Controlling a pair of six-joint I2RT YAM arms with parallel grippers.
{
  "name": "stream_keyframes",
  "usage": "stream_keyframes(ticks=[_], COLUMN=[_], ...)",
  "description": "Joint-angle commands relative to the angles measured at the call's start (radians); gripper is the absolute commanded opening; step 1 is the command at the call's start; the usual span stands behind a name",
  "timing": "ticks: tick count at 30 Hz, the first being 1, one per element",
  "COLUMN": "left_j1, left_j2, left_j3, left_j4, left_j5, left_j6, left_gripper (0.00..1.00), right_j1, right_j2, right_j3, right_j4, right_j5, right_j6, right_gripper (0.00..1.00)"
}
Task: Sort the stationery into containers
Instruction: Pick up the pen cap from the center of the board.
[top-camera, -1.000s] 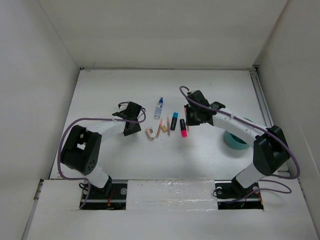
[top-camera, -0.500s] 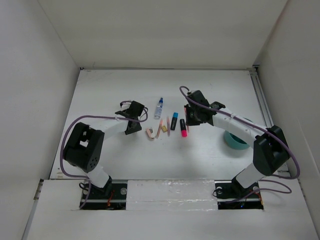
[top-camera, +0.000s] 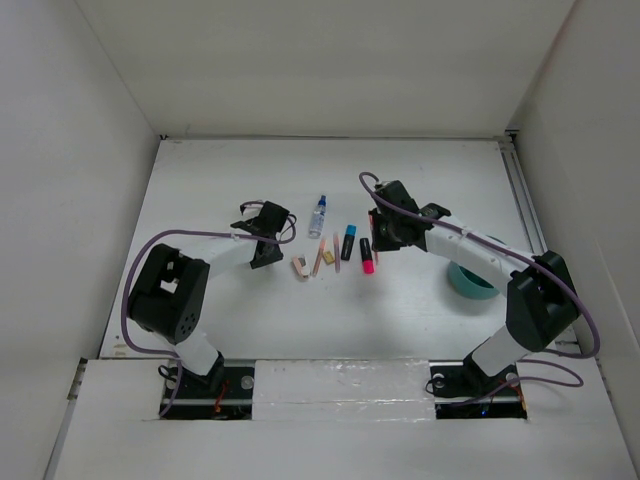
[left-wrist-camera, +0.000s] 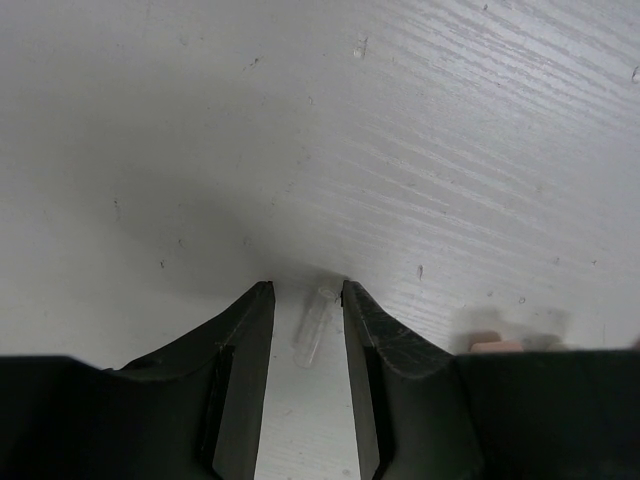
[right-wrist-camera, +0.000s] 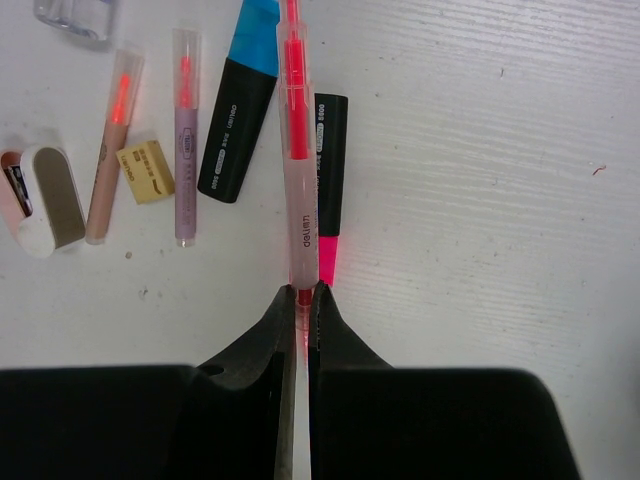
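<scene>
Stationery is bunched mid-table (top-camera: 420, 180). The bottle (top-camera: 318, 215) is at the back. To its right and nearer me are the left highlighter (top-camera: 348, 242) and the right highlighter (top-camera: 367, 257), side by side. Left of them lie two pencils (top-camera: 337, 247), with one eraser (top-camera: 327, 258) between them and a stapler (top-camera: 299, 267) leftmost. My left gripper (left-wrist-camera: 305, 290) sits just left of the lot. My right gripper (right-wrist-camera: 303, 295) has a pencil (right-wrist-camera: 298, 190) over the right highlighter. The cup (top-camera: 468, 285) is far right, partly behind my right arm.

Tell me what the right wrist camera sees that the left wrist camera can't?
Only the right wrist: the right gripper shut on a clear pink pen, with a blue highlighter, a pink highlighter and a tan eraser lying nearby. Only the left wrist: a small clear tube lying between the left gripper's parted fingers. Both: the white table.
</scene>
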Motion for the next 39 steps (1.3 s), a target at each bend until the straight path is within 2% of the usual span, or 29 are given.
stream_keyframes(ticks=[1, 2, 5, 10, 39], left_j1=[-0.002, -0.002, -0.002, -0.002, -0.043], left_j2=[0.036, 0.036, 0.036, 0.036, 0.018], left_j3=[-0.014, -0.023, -0.023, -0.041, -0.071], left_j4=[-0.048, -0.048, -0.048, -0.030, -0.062], left_j5=[0.050, 0.050, 0.050, 0.061, 0.048], left_j6=[-0.011, -0.011, -0.011, -0.011, -0.060], left_gripper=[0.30, 0.27, 0.27, 0.21, 0.23], right_j1=[0.009, 0.009, 0.009, 0.009, 0.009], right_j2=[-0.029, -0.029, -0.029, -0.029, -0.029], right_j3=[-0.004, -0.004, -0.004, -0.004, -0.004], right_j4=[0.036, 0.036, 0.036, 0.036, 0.036], right_j5=[0.018, 0.018, 0.018, 0.018, 0.027], right_j6=[-0.009, -0.009, -0.009, -0.009, -0.009], right_gripper=[0.00, 0.00, 0.00, 0.00, 0.00])
